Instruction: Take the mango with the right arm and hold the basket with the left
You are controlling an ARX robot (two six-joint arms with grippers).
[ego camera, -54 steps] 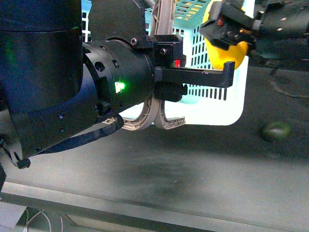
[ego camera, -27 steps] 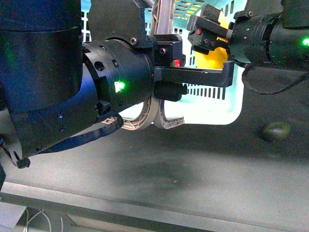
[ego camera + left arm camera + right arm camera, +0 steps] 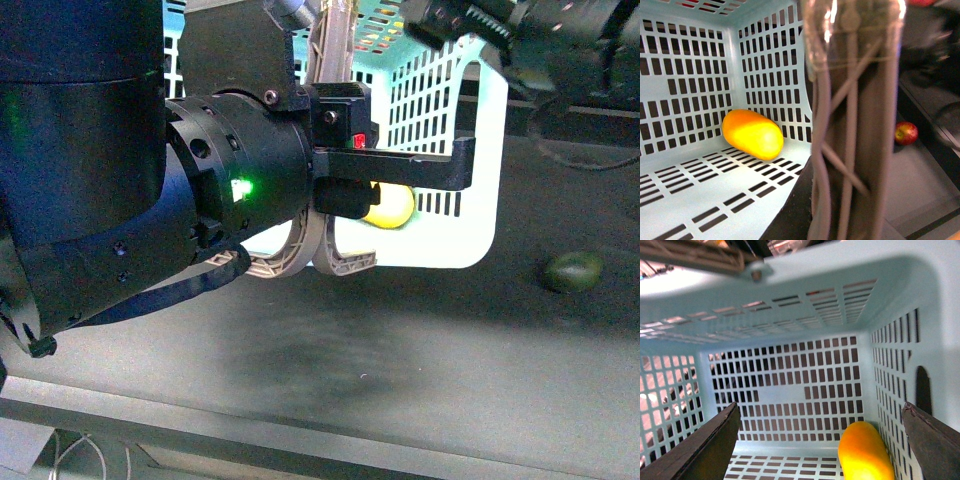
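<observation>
The light-blue basket hangs above the table behind my bulky black left arm. My left gripper, with pale curved fingers, is shut on the basket's grey-brown handle. The yellow mango lies on the basket floor against a slotted wall; it also shows in the left wrist view and the right wrist view. My right gripper is above the basket's rim at the top of the front view. In the right wrist view, the right gripper is open and empty, looking down into the basket, its jaws wide apart above the mango.
A dark green roundish fruit lies on the dark table right of the basket. A red apple lies on the table outside the basket. The second handle crosses above the basket's far rim.
The right gripper carried the mango over the basket and let it go; the mango now lies on the basket floor. The right gripper has risen and is open. The left arm holds on.
</observation>
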